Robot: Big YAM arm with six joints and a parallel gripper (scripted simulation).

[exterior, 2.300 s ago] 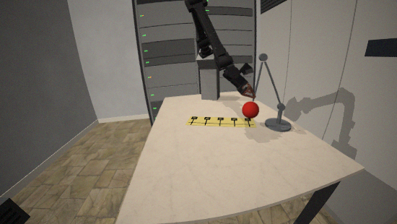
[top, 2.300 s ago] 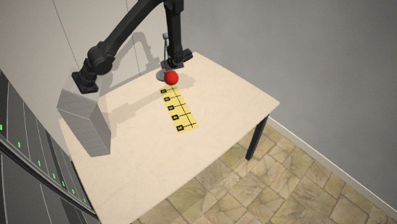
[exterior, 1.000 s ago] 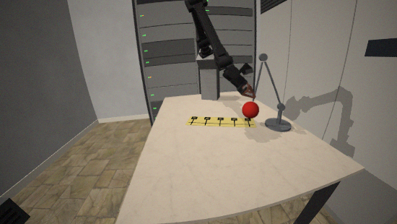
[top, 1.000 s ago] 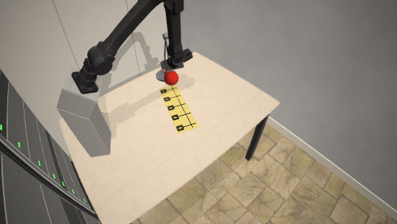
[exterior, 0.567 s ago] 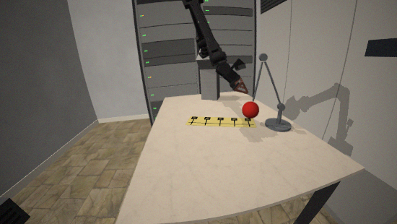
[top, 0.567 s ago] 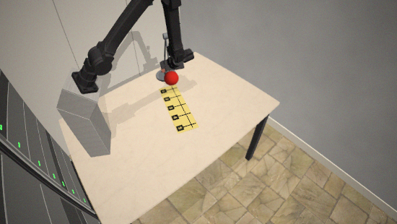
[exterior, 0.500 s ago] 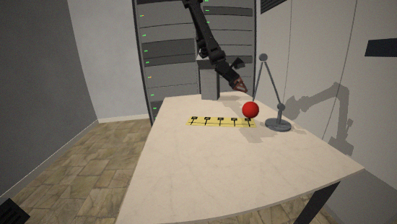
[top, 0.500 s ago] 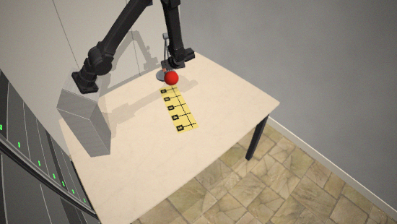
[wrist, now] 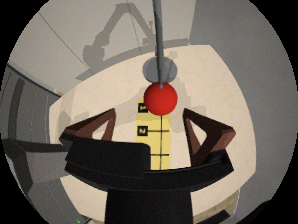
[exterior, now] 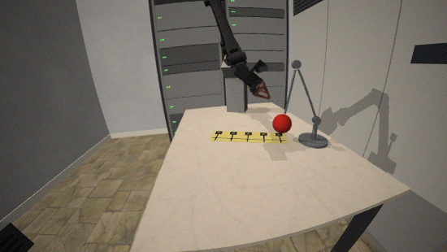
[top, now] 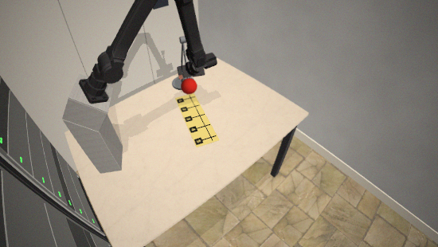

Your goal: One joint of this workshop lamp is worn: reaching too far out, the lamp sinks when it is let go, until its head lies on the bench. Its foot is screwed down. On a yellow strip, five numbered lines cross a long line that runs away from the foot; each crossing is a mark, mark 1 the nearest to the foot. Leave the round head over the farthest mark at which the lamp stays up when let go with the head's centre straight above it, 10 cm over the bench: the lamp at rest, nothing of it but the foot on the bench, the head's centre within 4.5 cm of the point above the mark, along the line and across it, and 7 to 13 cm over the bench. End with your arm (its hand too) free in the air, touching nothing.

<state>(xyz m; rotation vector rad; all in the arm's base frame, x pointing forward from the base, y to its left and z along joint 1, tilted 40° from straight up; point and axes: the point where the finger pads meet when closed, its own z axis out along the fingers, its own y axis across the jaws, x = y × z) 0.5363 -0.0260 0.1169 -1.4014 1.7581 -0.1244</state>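
The lamp's round red head hangs free above the near-foot end of the yellow strip, about over mark 1; it also shows in the exterior view and in the wrist view. The grey foot sits on the bench, and its thin grey arms rise to a top joint. My gripper is open and empty. It hangs above and behind the head, clear of it. In the wrist view its brown fingers stand wide on either side of the strip, below the head.
A grey block carries my arm's base at the bench's left side. A rack with green lights stands behind the bench. A wall lies close behind the lamp's foot. The bench's edges drop to a tiled floor.
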